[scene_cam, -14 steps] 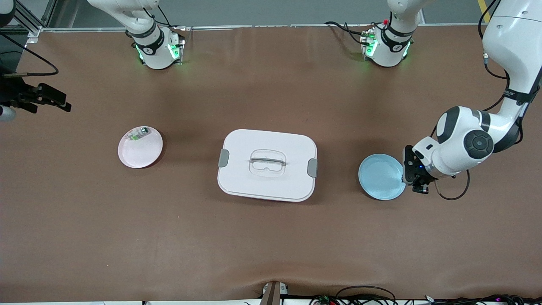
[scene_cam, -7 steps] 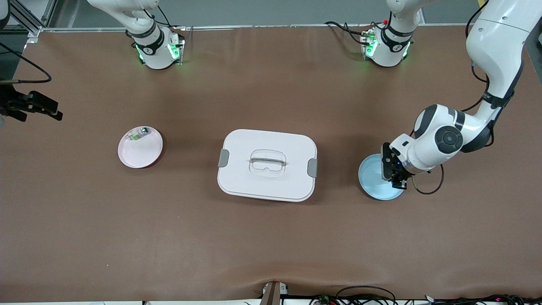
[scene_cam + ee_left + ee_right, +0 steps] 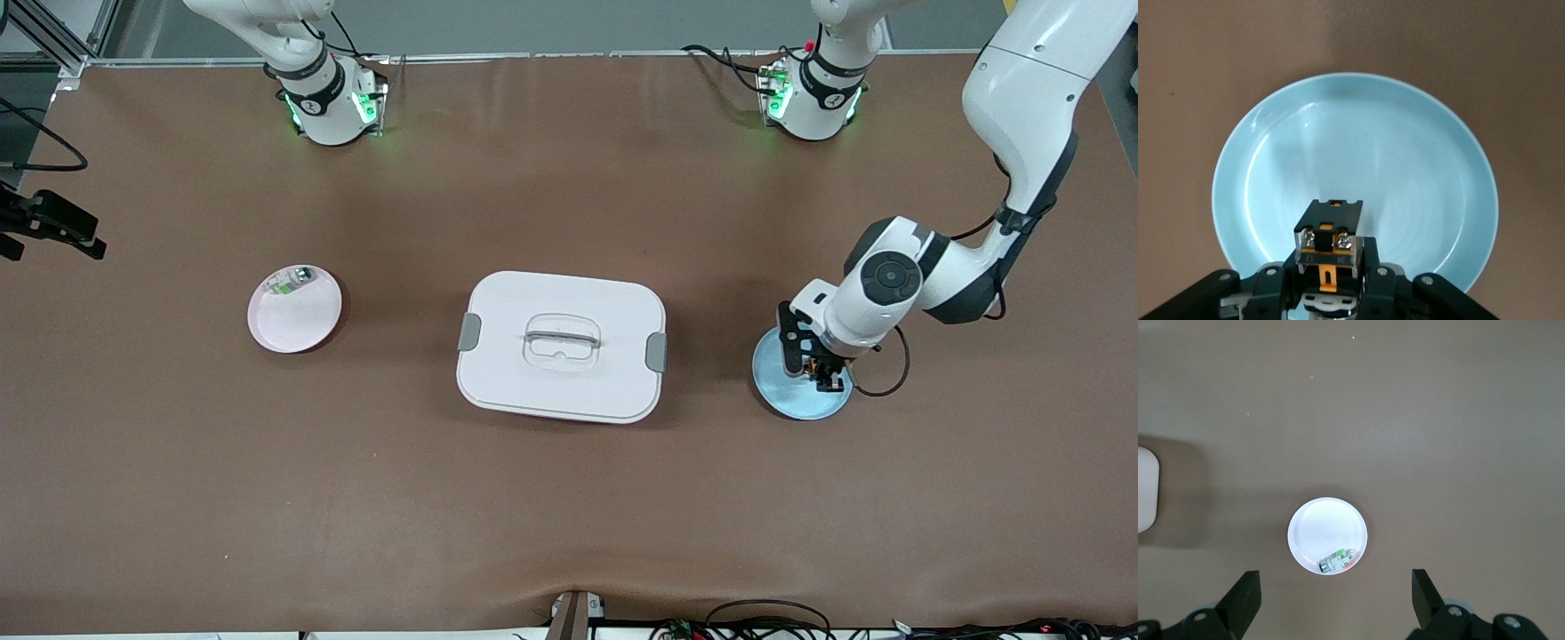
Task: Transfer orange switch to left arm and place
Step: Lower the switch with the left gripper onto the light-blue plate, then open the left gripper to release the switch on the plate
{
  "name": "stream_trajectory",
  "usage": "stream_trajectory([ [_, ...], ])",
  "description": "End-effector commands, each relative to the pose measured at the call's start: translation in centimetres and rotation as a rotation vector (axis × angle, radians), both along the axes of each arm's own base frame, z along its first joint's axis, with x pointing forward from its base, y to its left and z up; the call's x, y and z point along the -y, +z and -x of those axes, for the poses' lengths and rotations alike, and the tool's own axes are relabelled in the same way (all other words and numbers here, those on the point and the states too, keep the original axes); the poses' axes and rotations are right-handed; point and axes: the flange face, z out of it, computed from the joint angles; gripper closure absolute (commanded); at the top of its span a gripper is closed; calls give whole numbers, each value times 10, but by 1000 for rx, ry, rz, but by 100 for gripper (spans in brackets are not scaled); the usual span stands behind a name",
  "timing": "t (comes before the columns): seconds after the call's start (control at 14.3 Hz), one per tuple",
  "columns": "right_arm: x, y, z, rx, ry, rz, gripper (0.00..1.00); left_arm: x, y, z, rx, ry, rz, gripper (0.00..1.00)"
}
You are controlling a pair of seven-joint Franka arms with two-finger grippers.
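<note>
My left gripper [image 3: 813,364] is shut on the orange switch [image 3: 1330,233], a small black block with an orange middle. It holds the switch low over a light blue plate [image 3: 782,391], which fills the left wrist view [image 3: 1405,167]; the left gripper [image 3: 1330,277] shows at that view's edge. The white box [image 3: 562,342] with grey latches stands mid-table, apart from the blue plate. My right gripper [image 3: 64,233] is open and empty, high up at the right arm's end of the table. In the right wrist view the right gripper [image 3: 1335,607] looks down on a white plate [image 3: 1321,527].
The pale plate [image 3: 298,320] lies toward the right arm's end and holds a green-and-white component [image 3: 293,281], also seen in the right wrist view [image 3: 1337,561]. The box's edge [image 3: 1146,490] shows in that view. Brown table [image 3: 569,516] spreads around everything.
My left gripper has moved with the switch from the blue plate's outer edge to over the plate, toward the box. My right gripper has drifted outward toward the table's end.
</note>
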Motion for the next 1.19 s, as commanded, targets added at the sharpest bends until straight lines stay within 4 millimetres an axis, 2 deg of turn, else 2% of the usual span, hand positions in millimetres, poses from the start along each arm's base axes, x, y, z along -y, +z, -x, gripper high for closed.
stream_trajectory([
  [0.0, 0, 6, -4, 18, 7, 7, 0, 4, -1, 3, 16, 2, -4, 100],
  [0.28, -7, 7, -8, 40, 12, 6, 0, 18, -10, 9, 9, -39, -13, 100],
  [0.49, -4, 8, -8, 41, 4, 8, 0, 12, -22, 11, 22, -71, -48, 100],
  [0.84, -1, 11, -8, 47, 1, 7, 0, 15, -27, 14, 21, -91, -57, 98],
  [0.91, -1, 11, -8, 47, 3, 9, 0, 14, -28, 14, 23, -100, -63, 90],
  [0.98, -1, 11, -8, 47, 3, 9, 0, 13, -27, 14, 24, -103, -67, 48],
  [1.05, -1, 11, -8, 45, 3, 9, 0, 10, -27, 14, 25, -93, -69, 0],
  [1.12, -2, 10, -7, 42, 4, 8, 0, 10, -27, 14, 23, -92, -69, 0],
])
